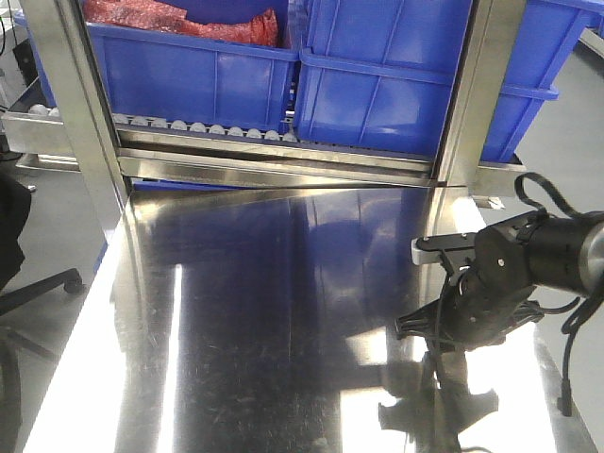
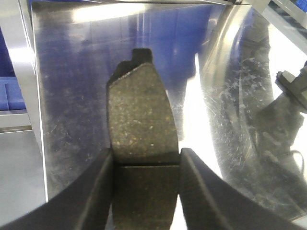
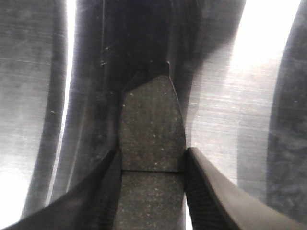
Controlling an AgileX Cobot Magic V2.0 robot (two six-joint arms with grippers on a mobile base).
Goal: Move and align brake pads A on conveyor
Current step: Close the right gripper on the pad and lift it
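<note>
So both arms are holding a pad right now. The left fingers [image 2: 96,196] are clamping down on a brake pad [image 2: 141,115], one finger on each long edge. The pad is sticking out toward 12 o'clock with its notched tab at the far end, and the thin groove is sitting right about level with the fingertips. Same deal on the other side: the right fingers [image 3: 211,191] are squeezing a second brake pad [image 3: 151,124] by its edges, and it's also pointing to 12 o'clock. Both pads are hanging over the shiny steel bench [image 1: 264,311], though I can't tell if either one is actually touching it. In the front view the right arm [image 1: 528,255] is reaching in at around 4 o'clock, and the bench is mirroring it. Blue bins [image 1: 396,75] are sitting at 12 o'clock behind the bench.
</note>
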